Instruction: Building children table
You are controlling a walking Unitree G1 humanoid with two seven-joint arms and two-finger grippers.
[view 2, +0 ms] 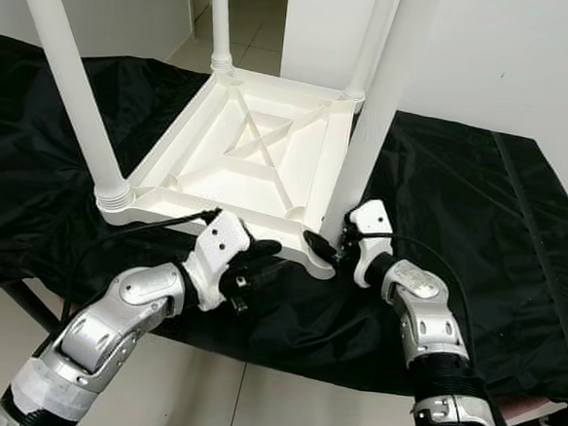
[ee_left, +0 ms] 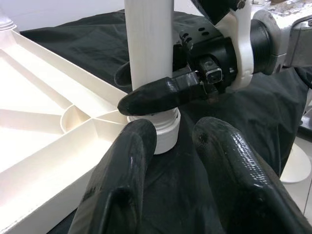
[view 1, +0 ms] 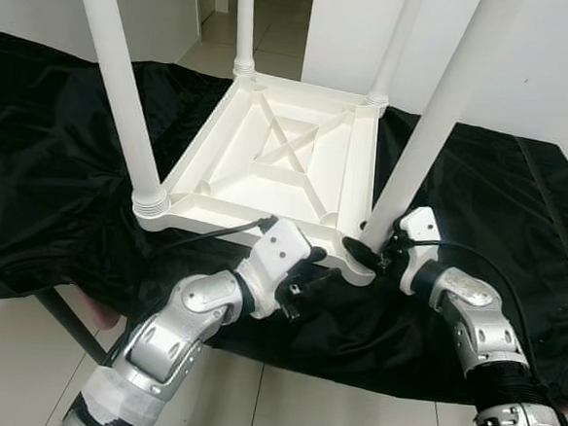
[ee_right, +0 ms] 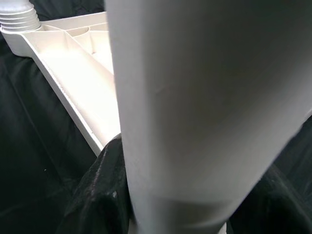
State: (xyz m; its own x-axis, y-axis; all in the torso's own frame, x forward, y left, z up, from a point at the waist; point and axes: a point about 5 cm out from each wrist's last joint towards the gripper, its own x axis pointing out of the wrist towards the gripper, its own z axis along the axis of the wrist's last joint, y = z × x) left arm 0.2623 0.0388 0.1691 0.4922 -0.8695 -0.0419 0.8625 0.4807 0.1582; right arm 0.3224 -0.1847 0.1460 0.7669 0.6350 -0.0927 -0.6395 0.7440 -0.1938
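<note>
Now the right hand [view 1: 371, 250] pinches the near-right leg [view 1: 436, 126] of the upturned white table [view 1: 278, 159], lower centre of frame; left hand [view 1: 304, 273] spread just beside, over black cloth [view 1: 52, 187].

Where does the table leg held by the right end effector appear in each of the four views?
Left eye view: the table leg rises from the tabletop's near right corner.
Right eye view: leg at, right of centre.
Left wrist view: leg at, upper centre, a black finger across it.
Right wrist view: leg at, close up.
Shared landmark: the upturned white tabletop.
</note>
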